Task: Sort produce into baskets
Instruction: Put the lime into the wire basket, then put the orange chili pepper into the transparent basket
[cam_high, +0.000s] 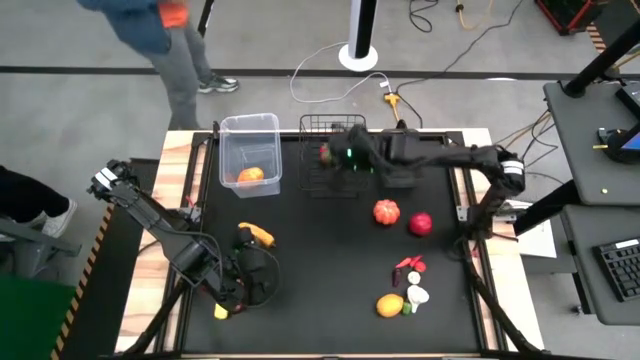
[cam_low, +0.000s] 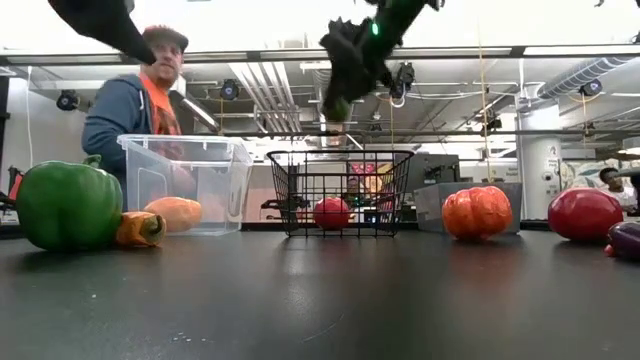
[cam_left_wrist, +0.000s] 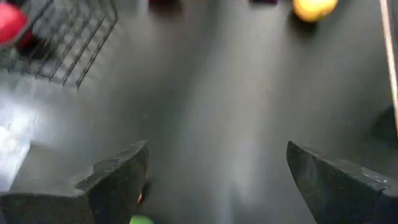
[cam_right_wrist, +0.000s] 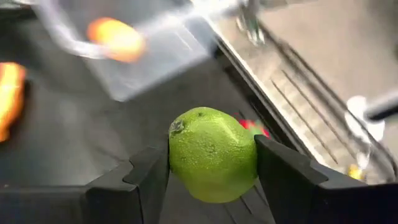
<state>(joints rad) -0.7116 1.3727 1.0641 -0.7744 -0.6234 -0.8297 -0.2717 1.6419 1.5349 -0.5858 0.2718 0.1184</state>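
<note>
At the lower left of the high view, the left end effector is held with its fingers wide apart over the black desk. Farther back, at the upper middle, a round green lime is clamped in the right end effector above the black wire-mesh basket.

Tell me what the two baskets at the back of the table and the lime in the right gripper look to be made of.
Clear tub: glossy see-through plastic, by the look; an orange fruit shows through its wall.
Wire basket: thin black wire grid, probably coated metal; a red fruit shows between the bars.
Lime, clamped in the right gripper: matte green pebbled skin, evenly coloured, likely moulded plastic or foam.
</note>
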